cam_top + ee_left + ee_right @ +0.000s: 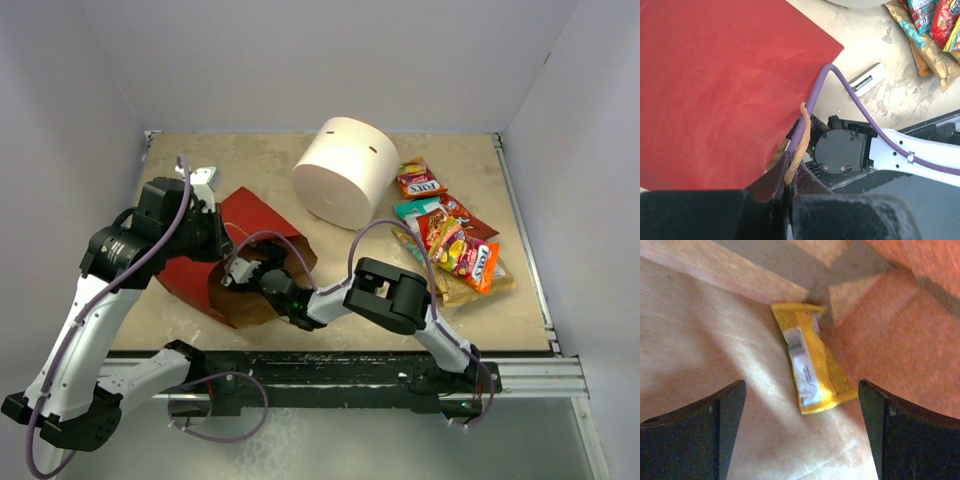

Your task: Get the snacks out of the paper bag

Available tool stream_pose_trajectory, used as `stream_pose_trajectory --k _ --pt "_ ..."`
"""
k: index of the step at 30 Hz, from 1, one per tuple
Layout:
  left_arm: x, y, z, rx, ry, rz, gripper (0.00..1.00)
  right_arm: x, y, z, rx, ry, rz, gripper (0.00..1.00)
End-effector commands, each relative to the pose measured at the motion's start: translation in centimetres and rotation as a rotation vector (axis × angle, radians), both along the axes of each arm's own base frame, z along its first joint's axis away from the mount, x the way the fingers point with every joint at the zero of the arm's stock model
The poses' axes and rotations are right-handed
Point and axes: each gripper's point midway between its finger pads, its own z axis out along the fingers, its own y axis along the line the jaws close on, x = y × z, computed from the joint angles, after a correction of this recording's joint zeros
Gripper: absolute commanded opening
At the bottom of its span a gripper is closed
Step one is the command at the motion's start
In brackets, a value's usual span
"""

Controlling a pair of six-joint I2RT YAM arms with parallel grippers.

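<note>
left gripper [787,200] pinches the paper bag [715,90] by its handle; right gripper [801,405], jaws spread wide inside, should straddle the yellow packet [812,365] squarely before closing.

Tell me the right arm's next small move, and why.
Probably ease the right end effector forward and close on the yellow packet: it lies just ahead, in line with the open fingers, inside the bag that the left end effector grips by its handle.

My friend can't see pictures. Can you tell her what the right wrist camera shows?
A yellow snack packet lies on the plain brown inside of the paper bag. The right arm's two black fingers are spread wide open at the bottom of the picture, with the packet just ahead between them.
</note>
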Motion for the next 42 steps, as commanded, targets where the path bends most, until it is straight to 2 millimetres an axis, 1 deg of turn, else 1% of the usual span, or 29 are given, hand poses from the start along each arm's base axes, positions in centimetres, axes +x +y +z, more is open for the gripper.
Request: stream_pose_trajectory --k 1,4,6,8,11,13,15,18,22,24,26,28,30,32,34,36,38,39,42 --pt "-0.6 0.0 1.6 0.009 -0.063 -0.072 0.0 2.3 -0.6 2.5 0.092 -0.069 -0.099 0.95" --pt "-0.5 -0.1 1.6 0.017 -0.064 -0.086 0.0 3.3 -1.1 1.9 0.092 -0.066 -0.12 0.95" --pt "-0.4 -0.3 1.6 0.022 -0.057 -0.102 0.0 3.9 -1.2 1.9 0.101 -0.066 -0.111 0.94" --pt "0.0 -0.5 1.9 0.027 -0.06 -0.112 0.0 3.7 -0.7 2.1 0.112 -0.071 -0.066 0.92" --pt "1.0 -0.5 2.7 0.043 -0.077 -0.107 0.0 2.2 0.6 2.9 0.127 -0.083 0.074 0.88" --pt "1.6 -0.4 3.2 0.064 -0.086 -0.1 0.0 0.6 0.8 4.2 0.131 -0.138 0.185 0.86" --pt "2.2 -0.3 3.9 0.078 -0.105 -0.099 0.0 -0.7 0.9 4.6 0.085 -0.192 0.265 0.86" --pt "2.6 -0.3 4.5 0.089 -0.129 -0.108 0.0 -1.4 1.4 4.6 0.029 -0.222 0.33 0.87" --pt "2.8 -0.1 4.9 0.104 -0.154 -0.112 0.0 -2.2 2.7 4.9 -0.035 -0.272 0.418 0.88" --pt "2.8 -0.2 5.0 0.102 -0.161 -0.126 0.0 -1.8 3.6 5.2 -0.033 -0.272 0.425 0.88" --pt "2.5 -0.4 5.0 0.096 -0.165 -0.143 0.0 -1.5 4.5 5.1 -0.038 -0.267 0.427 0.88" --pt "2.2 -0.5 5.2 0.09 -0.173 -0.162 0.0 -1.0 5.4 4.8 -0.058 -0.265 0.443 0.88" --pt "1.9 -0.6 5.3 0.085 -0.181 -0.176 0.0 -0.3 6.0 3.8 -0.09 -0.255 0.442 0.88" --pt "1.6 -0.7 5.5 0.076 -0.186 -0.191 0.0 1.2 6.3 3.4 -0.111 -0.242 0.407 0.88" --pt "1.3 -0.8 5.7 0.067 -0.193 -0.206 0.0 2.3 6.6 3.0 -0.132 -0.228 0.403 0.87" --pt "1.1 -1.0 6.0 0.056 -0.201 -0.216 0.0 2.5 7.0 2.5 -0.14 -0.209 0.44 0.85" --pt "0.8 -1.1 6.1 0.048 -0.205 -0.228 0.0 2.7 7.3 1.2 -0.18 -0.167 0.472 0.81" --pt "0.8 -1.2 6.2 0.045 -0.205 -0.232 0.0 2.9 7.5 1.0 -0.187 -0.155 0.468 0.79" --pt "0.6 -1.1 6.2 0.046 -0.204 -0.233 0.0 3.4 6.9 -0.1 -0.193 -0.089 0.464 0.73"
